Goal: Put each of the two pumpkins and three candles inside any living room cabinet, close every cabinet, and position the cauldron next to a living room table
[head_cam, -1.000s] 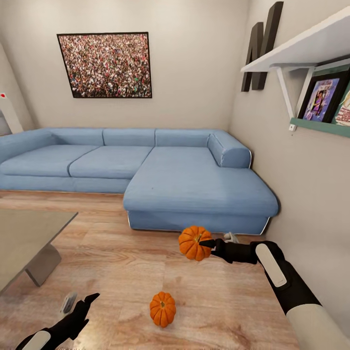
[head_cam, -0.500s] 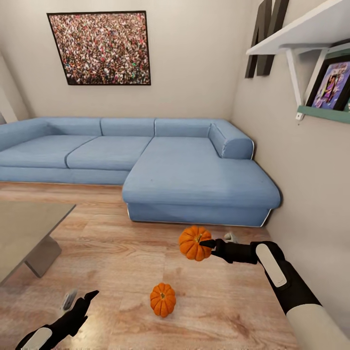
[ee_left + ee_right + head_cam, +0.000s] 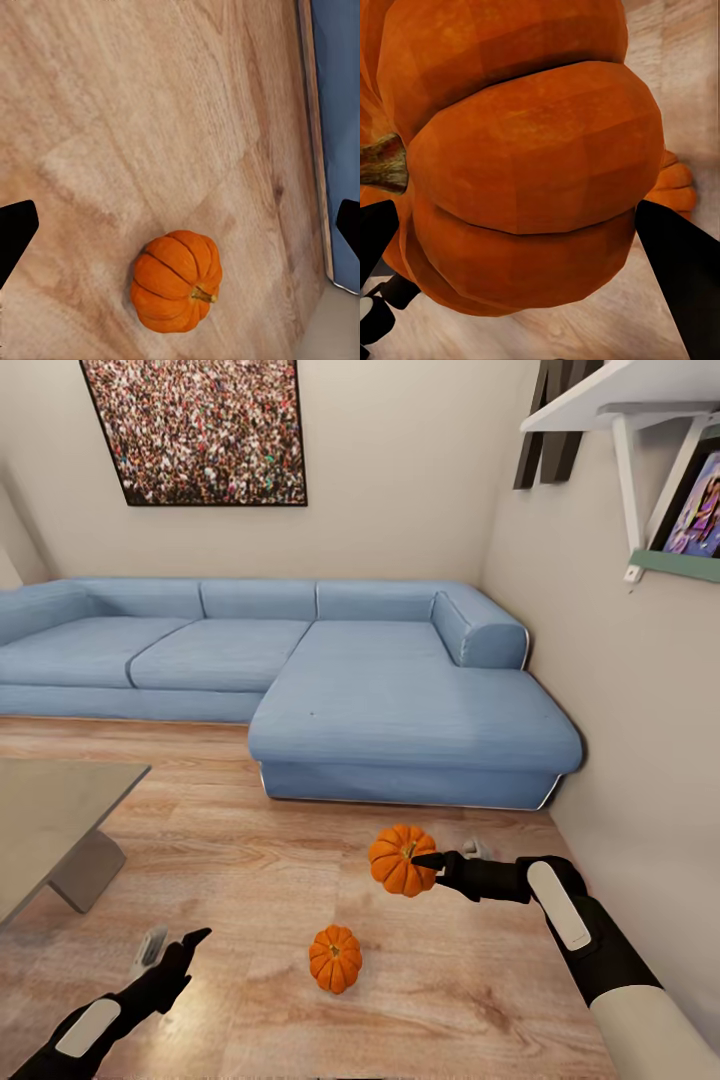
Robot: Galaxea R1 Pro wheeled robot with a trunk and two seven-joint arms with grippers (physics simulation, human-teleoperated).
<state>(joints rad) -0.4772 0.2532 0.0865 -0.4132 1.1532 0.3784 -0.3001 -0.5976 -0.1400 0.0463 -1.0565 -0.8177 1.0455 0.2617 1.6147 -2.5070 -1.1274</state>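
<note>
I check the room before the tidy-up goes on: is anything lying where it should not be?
Yes. One pumpkin lies loose on the wooden floor, upright with its stem pointing up, near the sofa. The other pumpkin is off the floor, gripped in the right claw.

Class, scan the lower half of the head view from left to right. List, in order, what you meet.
Table → left gripper → pumpkin on the floor → held pumpkin → right gripper, shut on that pumpkin.
</note>
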